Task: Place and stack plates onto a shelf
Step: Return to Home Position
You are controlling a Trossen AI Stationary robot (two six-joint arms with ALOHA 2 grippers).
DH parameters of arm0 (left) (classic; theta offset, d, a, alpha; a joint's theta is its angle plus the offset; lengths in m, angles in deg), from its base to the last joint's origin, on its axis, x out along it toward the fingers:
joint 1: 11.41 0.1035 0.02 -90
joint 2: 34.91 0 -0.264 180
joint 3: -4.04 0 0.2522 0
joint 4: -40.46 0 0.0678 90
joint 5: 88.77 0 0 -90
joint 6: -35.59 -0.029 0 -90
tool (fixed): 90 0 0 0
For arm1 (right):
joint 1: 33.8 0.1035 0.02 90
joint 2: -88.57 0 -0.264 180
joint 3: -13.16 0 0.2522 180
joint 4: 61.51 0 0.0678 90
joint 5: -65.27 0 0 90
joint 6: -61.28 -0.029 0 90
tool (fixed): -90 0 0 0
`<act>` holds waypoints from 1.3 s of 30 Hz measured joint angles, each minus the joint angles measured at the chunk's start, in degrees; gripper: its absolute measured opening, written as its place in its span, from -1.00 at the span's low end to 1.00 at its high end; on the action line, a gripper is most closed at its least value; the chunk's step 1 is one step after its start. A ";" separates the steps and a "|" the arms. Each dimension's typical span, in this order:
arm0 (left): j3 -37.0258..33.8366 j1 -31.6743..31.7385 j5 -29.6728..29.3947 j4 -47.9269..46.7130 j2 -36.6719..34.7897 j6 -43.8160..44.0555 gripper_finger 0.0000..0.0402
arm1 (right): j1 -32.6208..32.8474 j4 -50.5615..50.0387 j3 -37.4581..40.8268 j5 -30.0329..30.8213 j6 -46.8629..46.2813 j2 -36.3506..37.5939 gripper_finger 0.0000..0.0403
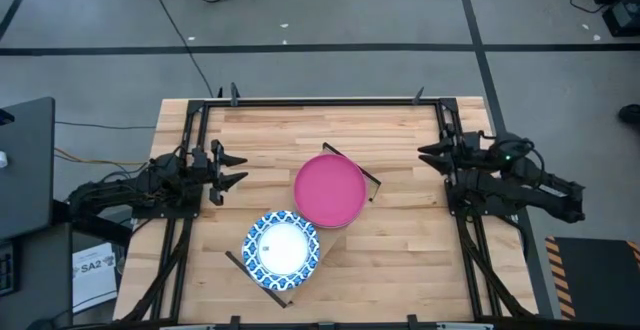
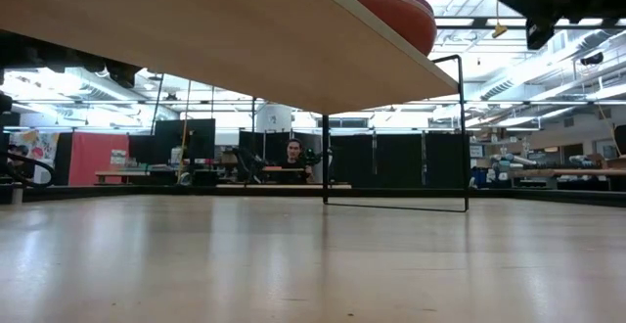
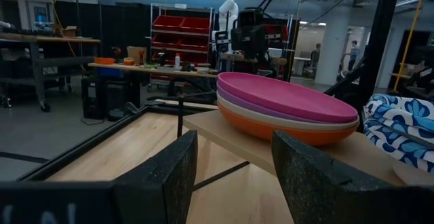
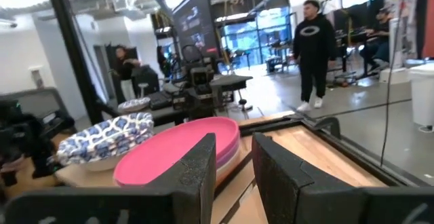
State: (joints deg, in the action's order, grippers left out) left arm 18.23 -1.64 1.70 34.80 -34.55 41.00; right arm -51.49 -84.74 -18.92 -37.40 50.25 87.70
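Note:
The shelf, a light-wood board on black rod supports, stands slantwise at the table's middle. On its far end sits a stack of plain plates with the magenta one on top, then purple, beige and orange. On its near end sits a stack of white plates with blue patterned rims. My left gripper waits open at the table's left, pointing level at the stacks. At the right, my right gripper is raised above the table, its fingers a narrow gap apart with nothing between them.
A black metal frame runs along the table's edges. Bare wooden tabletop lies between the shelf and my right arm. People show in the room beyond, one standing and one seated.

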 joint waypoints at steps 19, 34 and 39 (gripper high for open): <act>0.00 -0.02 0.00 -0.03 0.00 1.46 -0.02 | 6.45 23.07 17.90 4.43 -3.77 0.45 -0.49; -0.02 -0.02 0.00 -0.31 0.00 1.48 -0.02 | 19.43 16.91 17.96 22.15 0.66 0.35 -0.49; -0.02 0.00 0.00 -0.31 -0.01 1.48 -0.02 | 21.42 15.21 17.96 24.64 2.01 0.34 -0.49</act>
State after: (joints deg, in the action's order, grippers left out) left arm 18.21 -1.63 1.70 34.50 -34.56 42.48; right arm -30.07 -69.53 -0.96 -12.76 52.26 88.04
